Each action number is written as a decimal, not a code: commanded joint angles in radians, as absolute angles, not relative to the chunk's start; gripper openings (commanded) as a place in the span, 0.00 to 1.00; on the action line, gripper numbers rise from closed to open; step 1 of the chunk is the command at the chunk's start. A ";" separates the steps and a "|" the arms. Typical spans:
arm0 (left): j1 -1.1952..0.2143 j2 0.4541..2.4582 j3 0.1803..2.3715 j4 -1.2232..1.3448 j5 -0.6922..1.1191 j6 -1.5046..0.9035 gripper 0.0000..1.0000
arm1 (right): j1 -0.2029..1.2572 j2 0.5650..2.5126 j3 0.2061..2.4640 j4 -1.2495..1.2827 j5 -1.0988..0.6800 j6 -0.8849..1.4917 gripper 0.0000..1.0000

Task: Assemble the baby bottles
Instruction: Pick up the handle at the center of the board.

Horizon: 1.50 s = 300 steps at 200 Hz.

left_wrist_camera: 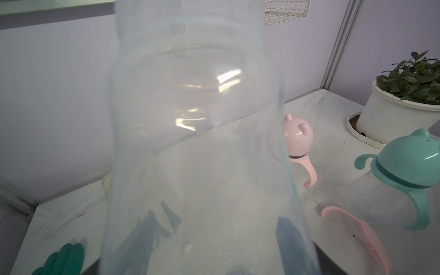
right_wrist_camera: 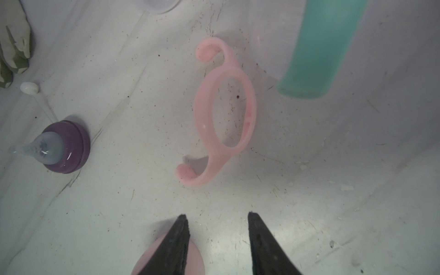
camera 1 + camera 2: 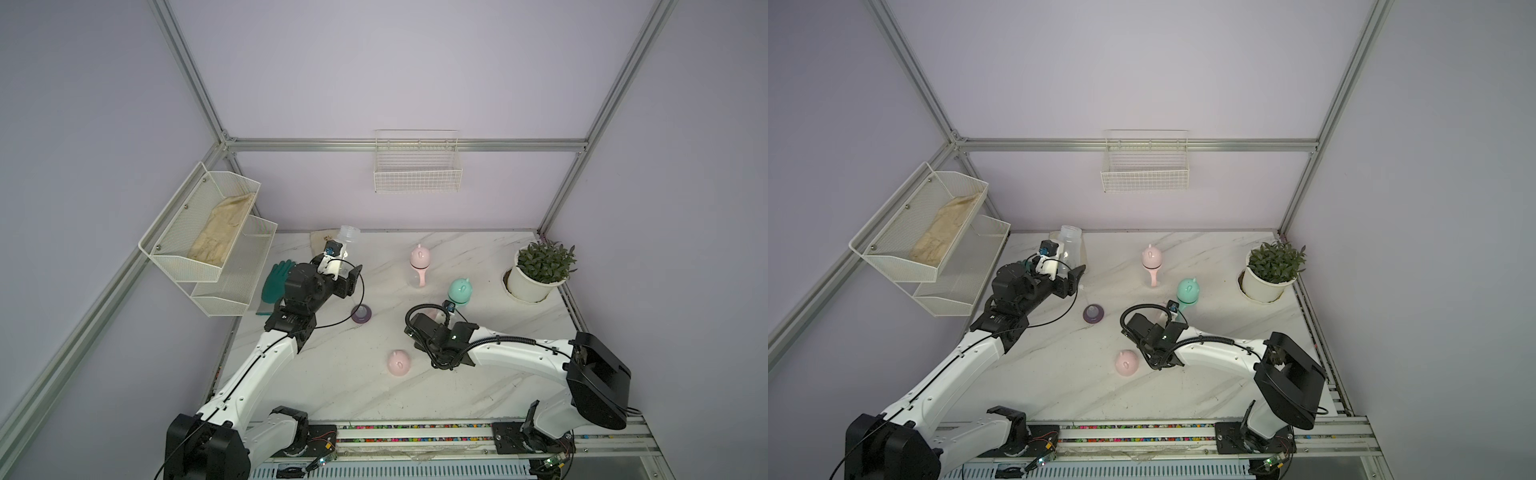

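your left gripper (image 3: 341,262) is clamped on the clear bottle (image 3: 348,236). it holds that bottle tilted above the desk (image 3: 332,374), left of centre in both top views, open neck pointing to the back wall. in the left wrist view the bottle's body fills most of the picture.

your right gripper (image 2: 217,215) hangs over the middle of the desk with its jaws apart and nothing between them. the pink handle ring (image 2: 226,112) lies flat on the desk just ahead of the fingertips, not touching them. a pink shape under one finger may be the loose pink cap (image 3: 400,362), but it is too blurred to be sure.

the purple nipple collar (image 3: 361,312) stands on the desk between the two arms. right of centre in the top views, the pink bottle (image 3: 419,266) and the mint bottle (image 3: 459,291) stand upright with their caps on, and the mint one is just beyond the right gripper. the plant pot (image 3: 530,284) sits at the right edge, and a green glove (image 3: 276,280) lies at the left.
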<state>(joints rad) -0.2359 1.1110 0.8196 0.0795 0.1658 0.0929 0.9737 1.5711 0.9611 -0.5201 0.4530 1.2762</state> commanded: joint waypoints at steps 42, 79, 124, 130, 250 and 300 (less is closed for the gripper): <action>-0.231 1.081 0.799 0.086 0.193 0.126 0.00 | 0.911 1.637 0.878 -0.251 0.398 1.379 0.44; -0.232 1.086 0.805 0.078 0.199 0.134 0.00 | 0.892 1.683 0.876 -0.199 0.367 1.369 0.43; -0.232 1.086 0.811 0.068 0.198 0.140 0.00 | 0.890 1.752 0.896 -0.175 0.323 1.320 0.35; -0.232 1.086 0.812 0.068 0.197 0.142 0.00 | 0.890 1.759 0.900 -0.175 0.318 1.311 0.34; -0.231 1.109 0.819 0.054 0.212 0.155 0.00 | 0.944 1.819 1.067 -0.371 0.397 1.093 0.03; -0.231 1.114 0.825 0.049 0.374 0.173 0.00 | 0.928 1.700 1.196 -0.483 0.477 0.750 0.00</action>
